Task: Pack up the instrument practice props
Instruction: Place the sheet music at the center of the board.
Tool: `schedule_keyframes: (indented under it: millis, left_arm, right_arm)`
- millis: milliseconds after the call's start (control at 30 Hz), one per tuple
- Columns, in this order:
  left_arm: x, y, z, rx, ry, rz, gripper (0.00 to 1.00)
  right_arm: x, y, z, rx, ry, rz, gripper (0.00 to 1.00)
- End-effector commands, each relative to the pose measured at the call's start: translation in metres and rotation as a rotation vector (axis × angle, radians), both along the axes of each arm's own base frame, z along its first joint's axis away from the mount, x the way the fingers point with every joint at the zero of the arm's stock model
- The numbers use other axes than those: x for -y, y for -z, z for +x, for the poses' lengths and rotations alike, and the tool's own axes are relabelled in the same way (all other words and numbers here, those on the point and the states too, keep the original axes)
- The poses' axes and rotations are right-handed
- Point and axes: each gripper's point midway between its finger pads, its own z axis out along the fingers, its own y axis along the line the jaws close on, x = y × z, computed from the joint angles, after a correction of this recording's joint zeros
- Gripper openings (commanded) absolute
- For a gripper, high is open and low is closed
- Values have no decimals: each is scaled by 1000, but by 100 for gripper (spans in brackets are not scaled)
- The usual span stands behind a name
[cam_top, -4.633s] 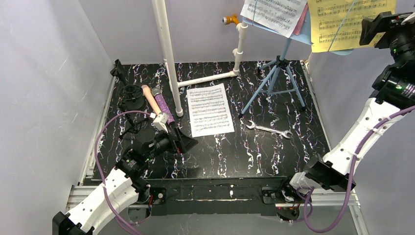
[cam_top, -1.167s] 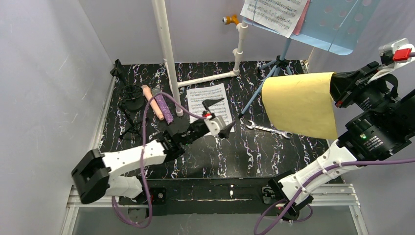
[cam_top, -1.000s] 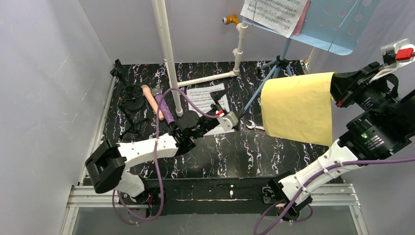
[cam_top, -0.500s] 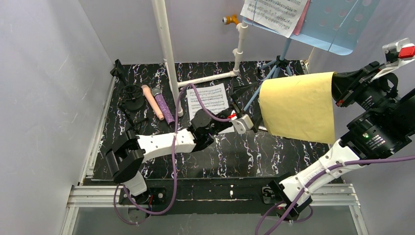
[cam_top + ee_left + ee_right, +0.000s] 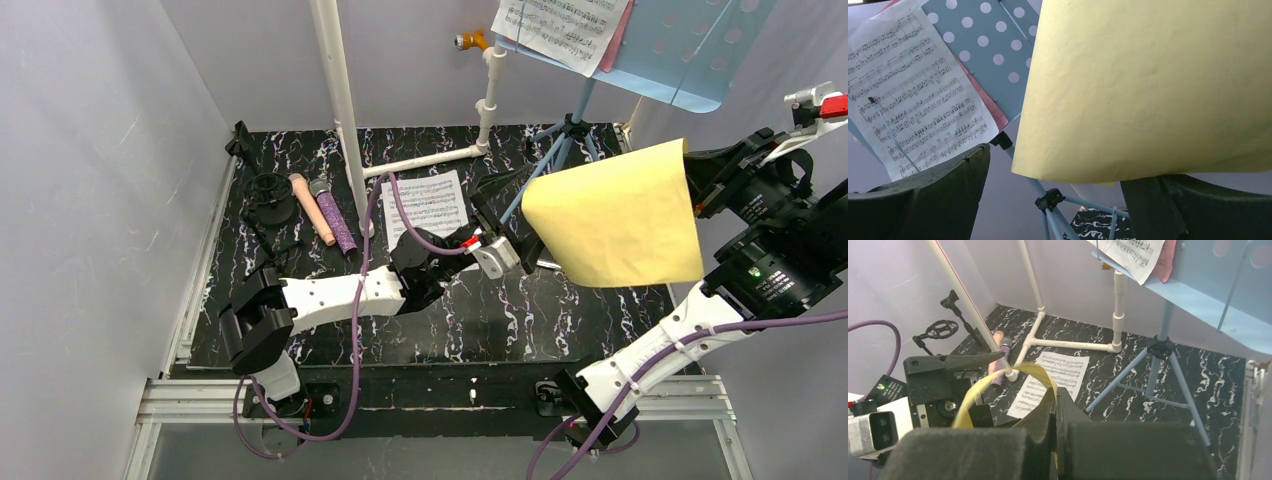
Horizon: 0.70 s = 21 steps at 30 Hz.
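My right gripper [image 5: 692, 168] [image 5: 1055, 407] is shut on one edge of a yellow sheet-music page [image 5: 615, 215] [image 5: 998, 382] and holds it up in the air, curled. My left gripper [image 5: 512, 210] [image 5: 1058, 200] stands open right under the page's [image 5: 1148, 85] lower left edge, not touching it. A white music page [image 5: 425, 205] lies on the black table. The peach microphone [image 5: 312, 208] and purple glitter microphone [image 5: 336, 226] lie side by side at the left, next to the black round-base holder [image 5: 268, 194]. The light-blue rack [image 5: 685, 50] carries a white page [image 5: 560, 25].
White pipes [image 5: 340, 110] rise from the table's back middle, with a low branch [image 5: 430, 158] running right. The rack's tripod legs [image 5: 568, 140] stand at the back right. Grey walls close in left, back and right. The wrench is mostly hidden under the yellow page.
My left arm has swung from the microphones across to the right, its open gripper now under the yellow page. My right gripper pulled that page off the rack and tilted it.
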Motion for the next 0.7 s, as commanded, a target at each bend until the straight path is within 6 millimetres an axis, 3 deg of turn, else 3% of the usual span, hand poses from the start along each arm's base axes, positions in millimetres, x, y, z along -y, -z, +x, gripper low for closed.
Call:
schedule_keyframes:
  millis: [0,200,400,467,600,667]
  left_arm:
    - [-30,-58,-27,46,31,-161,91]
    - [-32,-71,-51,28,135,-191,71]
    - [-38,-74,-61,-40,204,-217,61]
    - [-39,-75,-61,-76,224,-227,46]
    - [-39,-76,-59,-195,265,-236,0]
    - [-42,-76,-55,-285,274,-246,0]
  right_arm:
    - [-1,1,0,5,-8,-6,1]
    - [0,6,0,3,-8,-2,1]
    - [1,13,1,-2,-9,5,1]
    - [0,14,1,1,-10,1,1]
    - [-2,15,0,7,-10,-7,1]
    - [-3,16,-1,9,-11,-10,1]
